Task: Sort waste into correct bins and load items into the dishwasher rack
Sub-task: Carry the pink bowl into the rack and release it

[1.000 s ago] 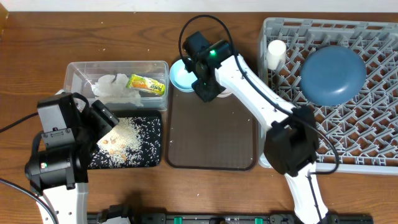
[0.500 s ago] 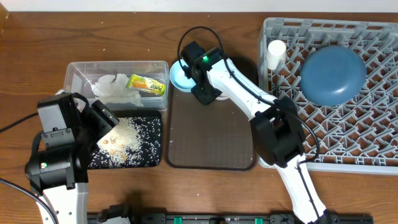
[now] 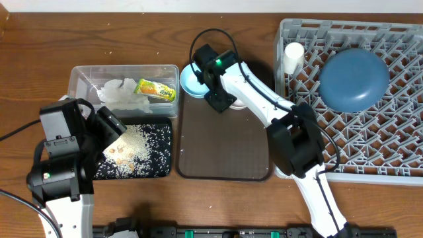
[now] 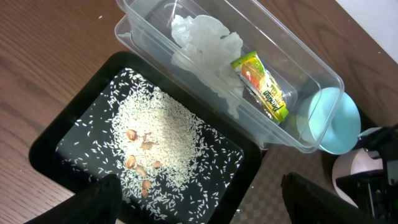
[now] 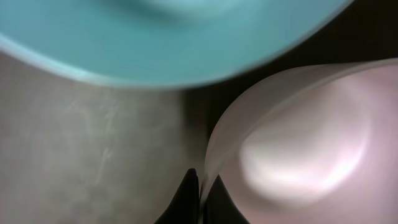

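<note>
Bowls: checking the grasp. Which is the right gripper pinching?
The pale pink bowl, its rim inside the right gripper; the light blue bowl beside it lies free.

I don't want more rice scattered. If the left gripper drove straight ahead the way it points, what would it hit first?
Probably the rice heaped in the black tray, which lies right ahead between the left gripper's open fingers. The clear tub sits further on. Depth is hard to judge.
</note>
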`<state>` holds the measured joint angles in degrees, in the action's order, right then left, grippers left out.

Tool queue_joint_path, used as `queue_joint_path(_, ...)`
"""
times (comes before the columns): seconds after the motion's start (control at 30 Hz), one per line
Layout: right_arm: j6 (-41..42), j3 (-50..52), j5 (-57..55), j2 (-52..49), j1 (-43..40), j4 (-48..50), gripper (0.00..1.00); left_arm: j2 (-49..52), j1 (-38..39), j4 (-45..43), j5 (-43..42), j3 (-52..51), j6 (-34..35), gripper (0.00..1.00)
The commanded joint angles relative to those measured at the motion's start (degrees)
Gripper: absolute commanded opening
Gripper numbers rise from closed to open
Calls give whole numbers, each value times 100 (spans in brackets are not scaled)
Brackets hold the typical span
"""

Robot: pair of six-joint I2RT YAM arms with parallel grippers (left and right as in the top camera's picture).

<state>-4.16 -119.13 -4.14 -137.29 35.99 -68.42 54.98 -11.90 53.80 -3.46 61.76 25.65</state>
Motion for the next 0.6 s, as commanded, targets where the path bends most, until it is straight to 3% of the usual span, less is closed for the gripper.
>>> queue_joint_path(0.0,-192,9,925,664,-142,-177,1,11,-24,17,70,61,-28,85)
queue_joint_path(0.3,-264,9,2260,2588,-848,-673,1,11,-24,17,70,61,-28,85)
queue_joint_path(0.57,-1867,26,4931,3117,-2400,-1613,1,11,-24,15,70,61,-28,85)
